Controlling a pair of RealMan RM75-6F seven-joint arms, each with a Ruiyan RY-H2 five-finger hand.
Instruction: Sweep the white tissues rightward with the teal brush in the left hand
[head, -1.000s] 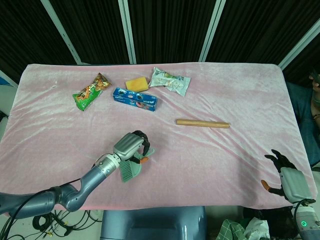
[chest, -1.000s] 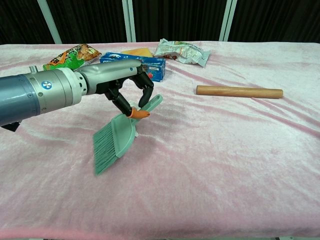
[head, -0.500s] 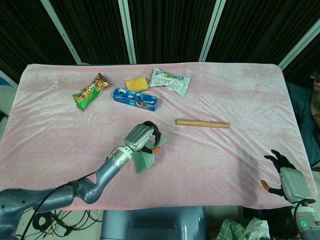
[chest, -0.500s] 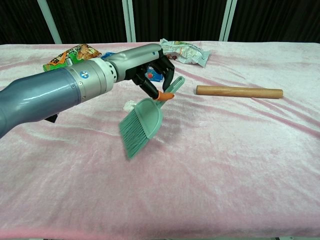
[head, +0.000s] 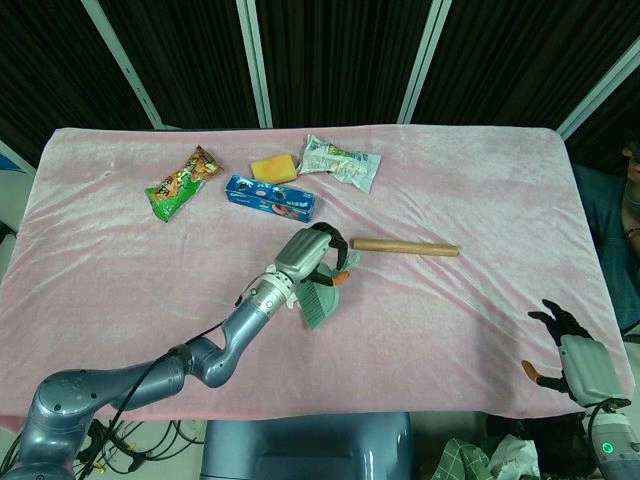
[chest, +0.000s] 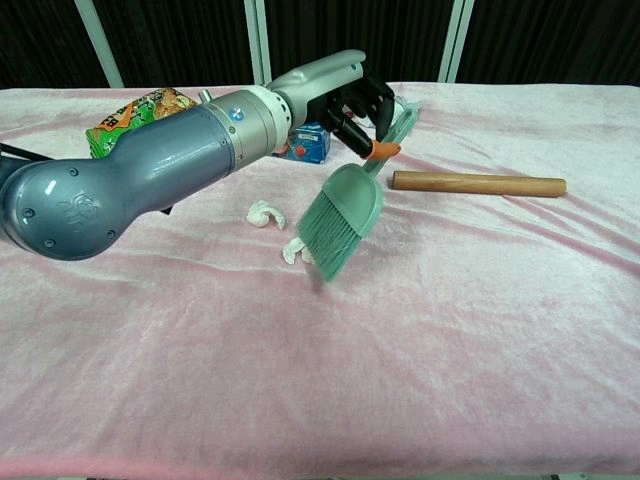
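My left hand (chest: 355, 100) holds the teal brush (chest: 343, 217) low, bristles beside the white tissues (chest: 293, 250).

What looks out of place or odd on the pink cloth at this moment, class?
Two crumpled white tissues lie loose on the pink cloth beside the bristles of the teal brush, which the left hand holds tilted. Otherwise the snack packets and wooden stick lie undisturbed.
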